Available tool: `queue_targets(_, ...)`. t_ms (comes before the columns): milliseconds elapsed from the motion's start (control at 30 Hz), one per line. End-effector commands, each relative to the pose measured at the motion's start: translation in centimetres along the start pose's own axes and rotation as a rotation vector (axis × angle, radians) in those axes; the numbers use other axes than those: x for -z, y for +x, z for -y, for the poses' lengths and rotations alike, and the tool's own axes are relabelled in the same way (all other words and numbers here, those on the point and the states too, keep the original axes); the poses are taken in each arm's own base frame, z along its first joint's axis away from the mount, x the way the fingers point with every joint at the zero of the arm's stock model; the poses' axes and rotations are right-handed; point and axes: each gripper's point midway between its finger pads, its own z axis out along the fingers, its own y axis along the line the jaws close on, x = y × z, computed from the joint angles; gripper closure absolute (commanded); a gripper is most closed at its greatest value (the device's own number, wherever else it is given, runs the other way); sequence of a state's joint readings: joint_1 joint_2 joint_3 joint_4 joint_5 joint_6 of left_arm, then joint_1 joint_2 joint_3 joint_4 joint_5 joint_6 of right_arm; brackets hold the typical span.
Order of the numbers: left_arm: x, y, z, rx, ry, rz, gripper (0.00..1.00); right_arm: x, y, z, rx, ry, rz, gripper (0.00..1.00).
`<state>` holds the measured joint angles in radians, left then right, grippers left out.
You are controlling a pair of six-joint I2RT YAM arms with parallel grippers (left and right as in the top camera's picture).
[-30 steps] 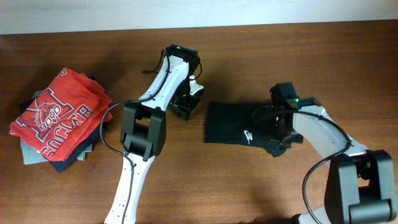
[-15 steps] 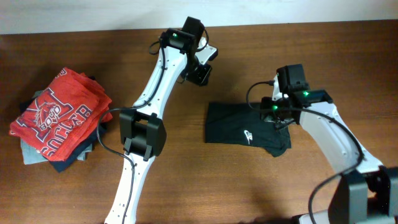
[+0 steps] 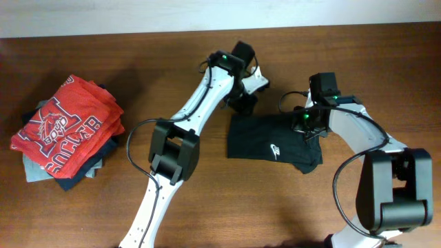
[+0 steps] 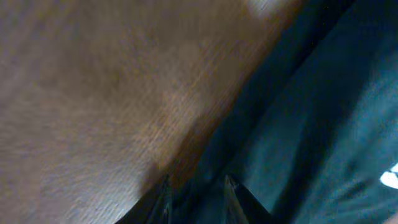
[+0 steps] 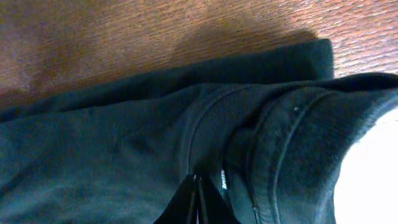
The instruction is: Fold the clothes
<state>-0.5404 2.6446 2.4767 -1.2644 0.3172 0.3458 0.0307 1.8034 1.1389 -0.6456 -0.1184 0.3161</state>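
The clothes (image 3: 269, 141), one dark navy-black garment with a small white logo, lie folded flat at the table's middle. My left gripper (image 3: 244, 105) hovers at the garment's upper left edge. In the left wrist view this gripper (image 4: 198, 196) has its fingers a little apart and open, over the line where wood meets dark fabric (image 4: 323, 124); nothing is held. My right gripper (image 3: 308, 129) rests on the garment's upper right part. In the right wrist view its tips (image 5: 198, 185) are shut together against a seam of the thick folded cloth (image 5: 112, 143).
A pile of other clothes lies at the far left, with a red shirt with white lettering (image 3: 65, 127) on top of grey and navy pieces (image 3: 41, 169). The table's back edge meets a white strip (image 3: 138, 17).
My left arm has swung rightward, from left of the garment, past the back, down to its upper left edge. The right gripper has shifted slightly toward the back on the cloth.
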Motion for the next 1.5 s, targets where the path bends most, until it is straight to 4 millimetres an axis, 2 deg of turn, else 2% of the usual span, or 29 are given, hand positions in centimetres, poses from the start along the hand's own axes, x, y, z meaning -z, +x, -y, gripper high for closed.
queue_targets(0,-1.2,2.3,-2.4,0.019,-0.077,-0.072,0.76,-0.4,-0.3,-0.1,-0.011,-0.002,0.002,0.95)
queue_targets(67,-2.0,3.3,-3.3,0.033,-0.112,-0.106,0.78,-0.6,-0.3,0.3,-0.013,0.019,0.003,0.96)
queue_targets(167,-2.7,4.7,-4.4,0.066,-0.154,-0.146,0.82,-1.1,-0.5,2.2,-0.067,0.124,0.022,0.96)
queue_targets(300,-2.4,5.6,-6.0,0.129,-0.201,-0.165,0.85,-1.0,-0.9,5.5,-0.106,0.279,0.053,0.96)
queue_targets(433,-2.1,6.1,-6.8,0.147,-0.203,-0.167,0.85,-0.7,-0.8,6.7,-0.149,0.269,0.029,0.96)
queue_targets(533,-1.5,6.2,-7.4,0.170,-0.207,-0.160,0.85,-0.7,-0.6,5.0,-0.111,0.102,-0.023,0.96)
queue_targets(633,0.0,5.7,-7.8,0.207,-0.216,-0.130,0.75,0.5,-0.6,1.0,0.024,-0.173,-0.050,0.94)
queue_targets(733,2.3,4.9,-7.9,0.228,-0.231,-0.094,0.64,2.5,-0.4,-1.7,0.097,-0.361,-0.045,0.84)
queue_targets(800,4.3,4.5,-7.9,0.253,-0.241,-0.069,0.58,4.0,-0.3,-2.6,0.120,-0.421,-0.034,0.77)
queue_targets(833,5.2,4.4,-7.8,0.270,-0.244,-0.059,0.51,4.6,-0.2,-2.8,0.121,-0.430,-0.027,0.73)
queue_targets(900,6.5,4.3,-7.1,0.312,-0.214,-0.037,0.27,5.7,-0.3,-2.9,0.127,-0.434,-0.010,0.60)
queue_targets(933,6.7,3.9,-6.1,0.325,-0.152,-0.018,0.21,6.4,-0.3,-3.1,0.133,-0.438,0.006,0.51)
queue_targets(1067,6.1,2.9,-2.1,0.350,0.130,0.031,0.21,9.0,-0.7,-3.6,0.159,-0.446,0.071,0.39)
queue_targets(1167,5.3,3.7,-1.6,0.363,0.151,-0.002,0.21,10.7,-1.0,-3.9,0.178,-0.450,0.121,0.32)
queue_targets(1267,4.1,4.4,-0.2,0.374,0.212,-0.035,0.21,12.2,-1.2,-3.6,0.179,-0.428,0.165,0.25)
queue_targets(1367,2.8,4.9,1.1,0.385,0.259,-0.065,0.21,12.8,-1.3,-1.7,0.095,-0.352,0.178,0.24)
queue_targets(1400,2.3,5.3,1.5,0.405,0.263,-0.083,0.21,12.6,-1.3,0.2,0.000,-0.288,0.166,0.24)
queue_targets(1467,1.8,5.6,1.7,0.411,0.262,-0.099,0.22,12.4,-1.0,2.6,-0.087,-0.220,0.148,0.24)
